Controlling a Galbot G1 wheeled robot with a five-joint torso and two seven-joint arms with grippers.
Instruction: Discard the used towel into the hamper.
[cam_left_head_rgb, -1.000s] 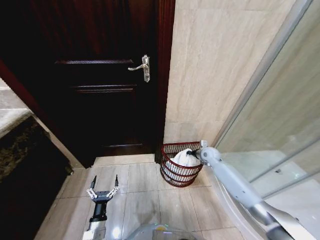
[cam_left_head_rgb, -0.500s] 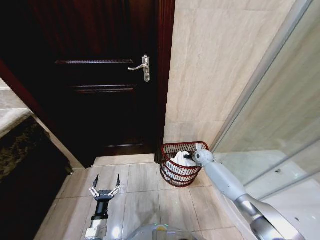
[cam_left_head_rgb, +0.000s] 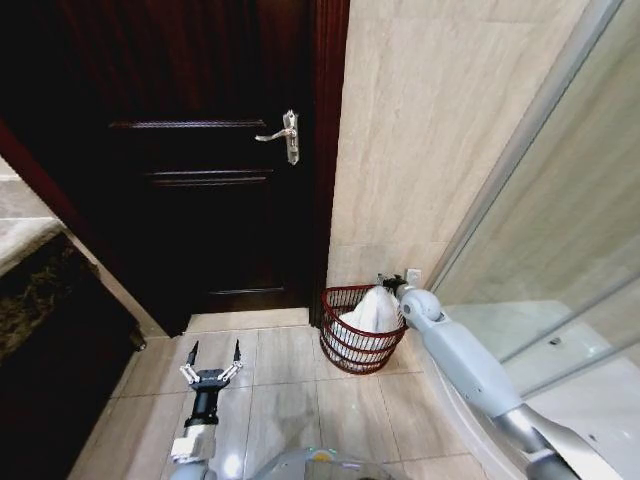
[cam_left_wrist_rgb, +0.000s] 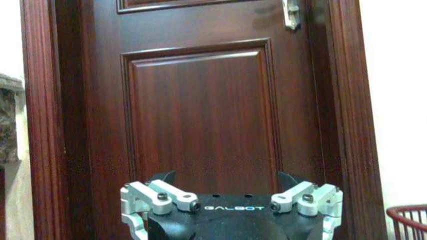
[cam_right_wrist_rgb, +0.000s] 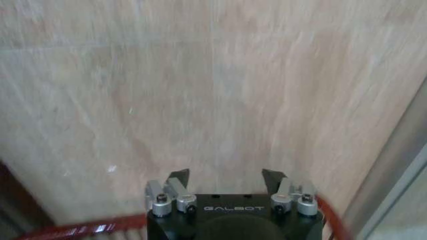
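- Against the tiled wall (cam_left_head_rgb: 420, 150), in the corner beside the dark wooden door (cam_left_head_rgb: 200, 150), stands the hamper (cam_left_head_rgb: 352, 352), and the white towel (cam_left_head_rgb: 372, 312) sits heaped inside it, peaking above the rim.
- Judging by that, I take the drop itself to be done and the step in hand to be clearing away from the basket.
- My right end effector (cam_left_head_rgb: 392, 283) hangs just above the hamper's far rim, close to the top of the towel; its fingers (cam_right_wrist_rgb: 179, 176) stand apart with nothing between them, facing the bare wall tiles.
- My right arm reaches out long from the lower right, across the floor beside the glass shower screen (cam_left_head_rgb: 560, 250), wrist cocked at the basket.
- A next move would call for lifting clear without snagging the cloth or catching the wire rim, since the towel's peak lies very near my wrist.
- My left end effector (cam_left_head_rgb: 211, 356) is parked low over the floor tiles (cam_left_head_rgb: 290, 400), pointing at the door, its fingers (cam_left_wrist_rgb: 163, 192) spread wide and empty.
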